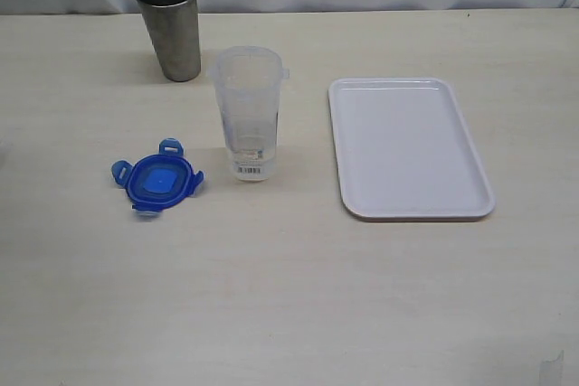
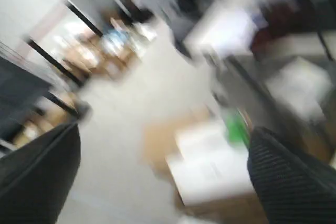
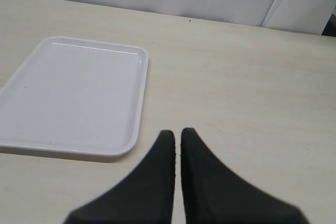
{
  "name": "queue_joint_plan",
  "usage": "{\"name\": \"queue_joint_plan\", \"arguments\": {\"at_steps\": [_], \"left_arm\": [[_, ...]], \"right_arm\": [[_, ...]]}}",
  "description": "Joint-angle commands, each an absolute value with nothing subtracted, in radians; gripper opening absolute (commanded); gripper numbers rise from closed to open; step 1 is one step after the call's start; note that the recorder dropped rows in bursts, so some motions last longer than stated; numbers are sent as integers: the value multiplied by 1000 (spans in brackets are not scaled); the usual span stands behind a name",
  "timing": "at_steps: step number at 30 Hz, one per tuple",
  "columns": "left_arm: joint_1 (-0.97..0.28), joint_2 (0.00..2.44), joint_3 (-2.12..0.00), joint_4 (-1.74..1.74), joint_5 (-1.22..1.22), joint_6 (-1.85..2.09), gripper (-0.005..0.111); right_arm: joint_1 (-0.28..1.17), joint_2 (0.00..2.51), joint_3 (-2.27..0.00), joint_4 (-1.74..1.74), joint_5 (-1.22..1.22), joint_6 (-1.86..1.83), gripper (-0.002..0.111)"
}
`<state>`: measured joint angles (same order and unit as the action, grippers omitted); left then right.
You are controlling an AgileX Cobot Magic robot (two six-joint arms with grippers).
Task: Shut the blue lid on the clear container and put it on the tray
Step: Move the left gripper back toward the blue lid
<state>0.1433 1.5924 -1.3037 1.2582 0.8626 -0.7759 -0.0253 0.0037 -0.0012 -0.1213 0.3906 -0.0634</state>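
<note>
while both sets of fingers hold nothing, lid and container sit apart on the tabletop

as i look down through the exterior view, the blue lid [image 1: 159, 176] lies flat on the pale tabletop [image 1: 289, 305], its four flaps splayed outward and its lighter square centre facing up. it is off the clear container [image 1: 247, 115], resting near it on the left side, with a strip of bare tabletop between the two. the clear container stands upright with its mouth open and a barcode label near its base. it sits between the lid and the tray [image 1: 412, 146], touching neither. the tray lies flat to the right of the container, white, with nothing on it. a grey metal cup [image 1: 172, 26] stands upright farther back, behind and to the left of the container.

my left wrist view is badly blurred and points out at a room rather than the tabletop, but i can make out the left fingers [image 2: 294, 182] standing wide apart at either edge, with nothing gripped between them.

my right wrist view is sharp: the right fingers [image 3: 163, 171] are pressed together with only a thin slit between them, clamping nothing. they hang over bare tabletop just beside one corner of the tray [image 3: 79, 93].
</note>
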Motion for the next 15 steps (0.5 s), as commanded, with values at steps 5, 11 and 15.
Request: {"name": "queue_joint_plan", "arguments": {"at_steps": [5, 11, 15], "left_arm": [[103, 1637, -1341, 234, 865, 41, 81], [103, 1637, -1339, 107, 880, 43, 81], [103, 1637, -1324, -10, 912, 55, 81]], "right_arm": [[-32, 0, 0, -118, 391, -64, 4], [-32, 0, 0, -118, 391, -64, 4], [-32, 0, 0, -118, 391, -64, 4]]}}
